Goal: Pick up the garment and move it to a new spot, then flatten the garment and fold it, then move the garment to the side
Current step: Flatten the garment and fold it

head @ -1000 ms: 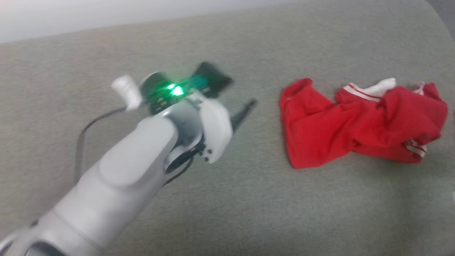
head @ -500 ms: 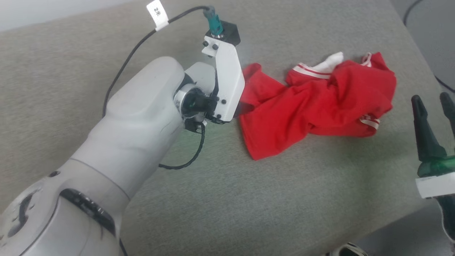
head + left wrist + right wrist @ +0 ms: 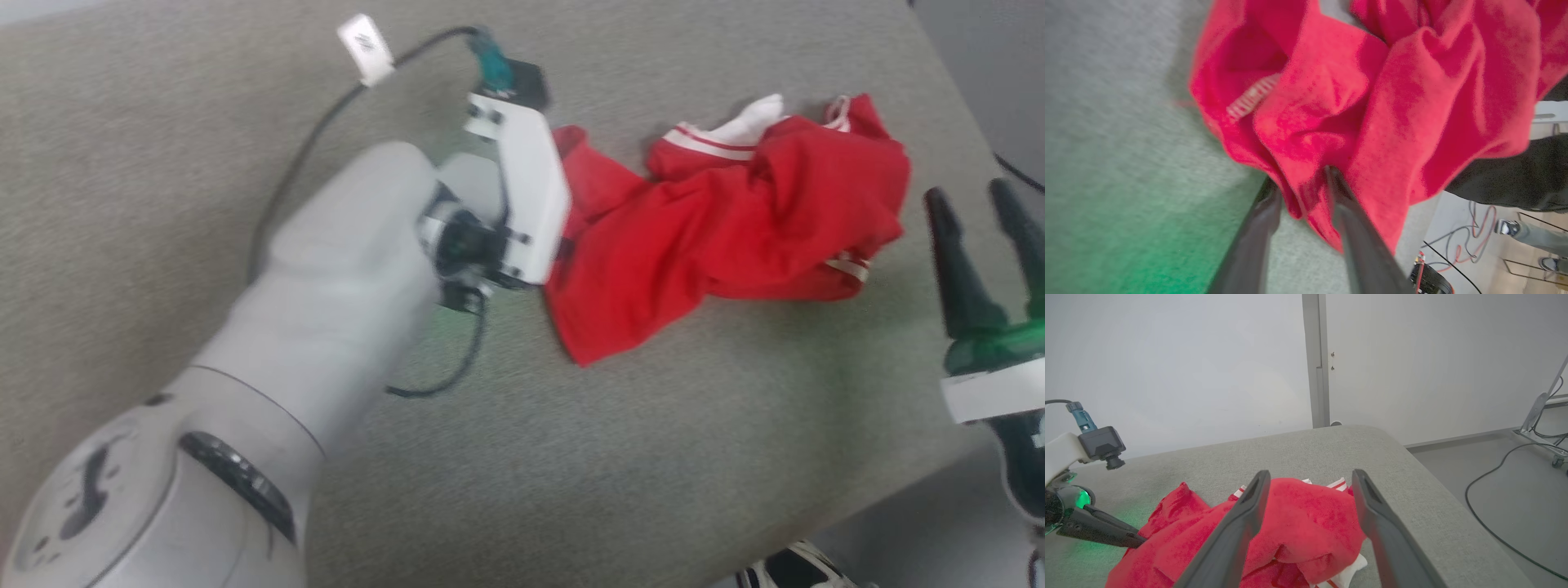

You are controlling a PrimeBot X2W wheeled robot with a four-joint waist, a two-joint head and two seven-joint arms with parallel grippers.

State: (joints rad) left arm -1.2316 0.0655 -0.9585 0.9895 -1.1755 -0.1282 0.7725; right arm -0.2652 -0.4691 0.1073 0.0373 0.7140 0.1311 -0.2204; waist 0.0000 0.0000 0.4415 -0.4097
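Grey upholstered surface (image 3: 571, 457) carries the work. Our reference for all positions is the garment (image 3: 735, 220).

Left arm (image 3: 343, 269), pale and bulky, reaches in from the garment's near left. In the head view its wrist bracket covers the garment's left end.

The garment lies crumpled on the grey surface, its red bulk in loose folds. A white panel and striped trim show at its far edge, and another strip of trim at its near right edge.

Right gripper (image 3: 969, 196) hangs off the garment's right end, clear of the cloth. Its fingers are spread wide with nothing between them. Its wrist view looks over the garment's bunched right end.

Left gripper (image 3: 1300, 177) sits at the garment's left end, fingers drawn close with a fold of red cloth pinched between them. The picture is blurred there, so we cannot judge how firm the hold is.

Black cable (image 3: 302, 155) loops from the left wrist, left of the garment, and carries a white tag (image 3: 365, 37).

A shoe (image 3: 788, 572) shows on the floor, nearer to us than the garment
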